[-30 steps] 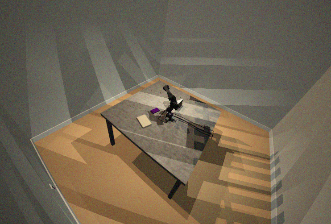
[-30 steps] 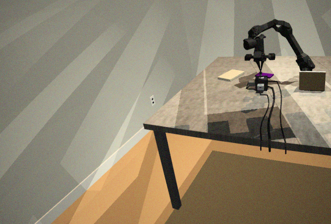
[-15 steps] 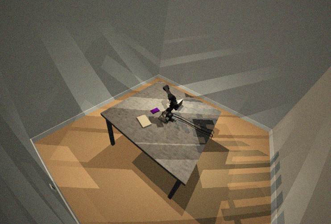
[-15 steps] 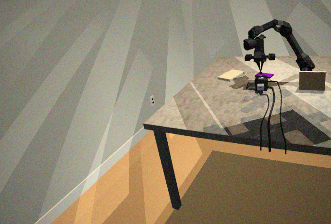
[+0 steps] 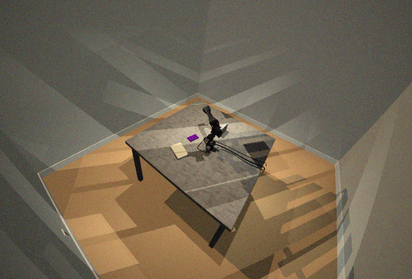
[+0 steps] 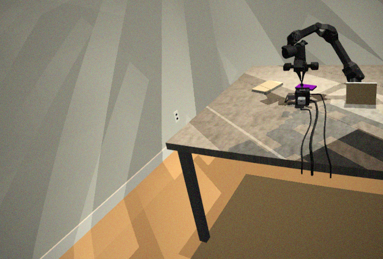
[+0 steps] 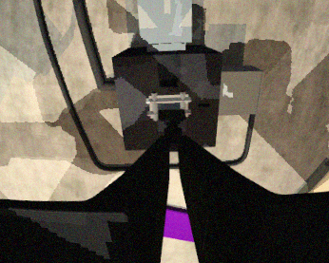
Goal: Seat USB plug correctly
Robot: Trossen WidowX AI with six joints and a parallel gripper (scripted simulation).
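The dark power cube (image 5: 211, 147) (image 6: 302, 95) (image 7: 137, 107) stands near the middle of the table (image 5: 212, 186) (image 6: 242, 125). In the wrist view a small metal-framed USB plug (image 7: 168, 106) sits at the socket on the cube's top. My gripper (image 5: 209, 141) (image 6: 300, 82) (image 7: 173, 142) points straight down over the cube. Its fingers are closed to a narrow gap on the plug's dark body. How deep the plug sits is too small to tell.
A light grey plug (image 7: 164, 21) sits in the cube's side. Three black cables (image 5: 240, 154) (image 6: 313, 131) run from the cube over the table edge. A purple flat card (image 5: 192, 137) (image 6: 307, 86) (image 7: 179, 225), a tan pad (image 5: 179, 150) (image 6: 267, 86) and an upright cardboard panel (image 6: 361, 93) lie nearby.
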